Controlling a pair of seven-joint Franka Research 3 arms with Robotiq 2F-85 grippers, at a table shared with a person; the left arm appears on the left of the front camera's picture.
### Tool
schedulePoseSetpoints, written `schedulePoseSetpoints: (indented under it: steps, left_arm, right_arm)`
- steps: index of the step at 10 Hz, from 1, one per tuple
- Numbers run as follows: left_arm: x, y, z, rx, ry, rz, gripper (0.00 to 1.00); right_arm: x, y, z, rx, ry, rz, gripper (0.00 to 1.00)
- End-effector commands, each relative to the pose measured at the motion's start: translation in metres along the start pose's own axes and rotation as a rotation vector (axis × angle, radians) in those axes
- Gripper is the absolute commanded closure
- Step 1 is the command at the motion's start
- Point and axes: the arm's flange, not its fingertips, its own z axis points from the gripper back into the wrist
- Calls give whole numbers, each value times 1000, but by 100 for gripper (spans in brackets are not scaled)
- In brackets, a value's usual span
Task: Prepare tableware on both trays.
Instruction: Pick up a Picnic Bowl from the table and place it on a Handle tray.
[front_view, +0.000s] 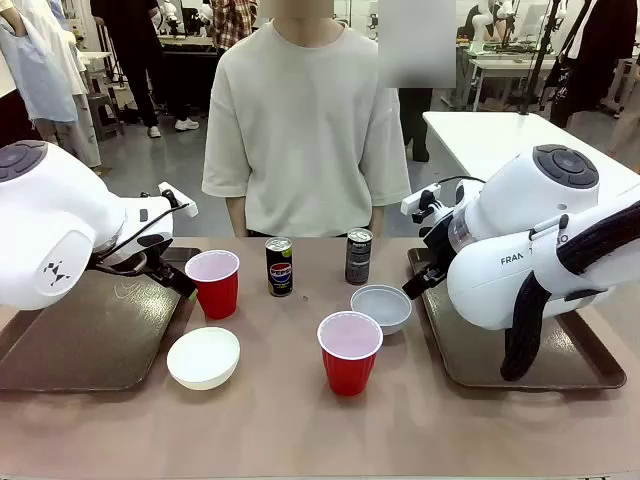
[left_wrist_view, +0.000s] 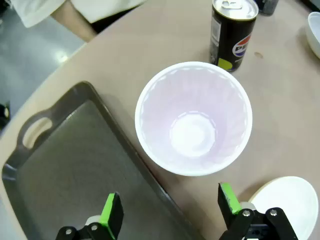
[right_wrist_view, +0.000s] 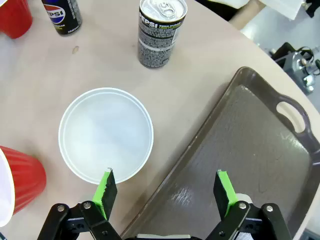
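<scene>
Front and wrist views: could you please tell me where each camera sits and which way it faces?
Front: between the arms, looking across the table at the person; the left arm and right arm show.
Left wrist: on the left arm, looking down at the left cup beside the left tray; the left gripper is open.
Right wrist: on the right arm, looking down at the right bowl beside the right tray; the right gripper is open.
Shared: both wrist views catch the black can.
</scene>
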Motion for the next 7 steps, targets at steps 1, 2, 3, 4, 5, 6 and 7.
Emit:
schedulePoseSetpoints:
  steps: [1, 2, 3, 4, 5, 6, 7]
  left_arm:
    - [0, 0, 0, 0, 0, 0, 0]
    - [0, 0, 0, 0, 0, 0, 0]
    - [0, 0, 0, 0, 0, 0, 0]
    - [0, 0, 0, 0, 0, 0, 0]
    - [0, 0, 0, 0, 0, 0, 0]
    - [0, 0, 0, 0, 0, 0, 0]
    - [0, 0, 0, 0, 0, 0, 0]
  right_arm:
    - [0, 0, 0, 0, 0, 0, 0]
    - [0, 0, 0, 0, 0, 0, 0]
    - [0, 0, 0, 0, 0, 0, 0]
    - [0, 0, 0, 0, 0, 0, 0]
    - [0, 0, 0, 0, 0, 0, 0]
    - [0, 0, 0, 0, 0, 0, 0]
    - [0, 0, 0, 0, 0, 0, 0]
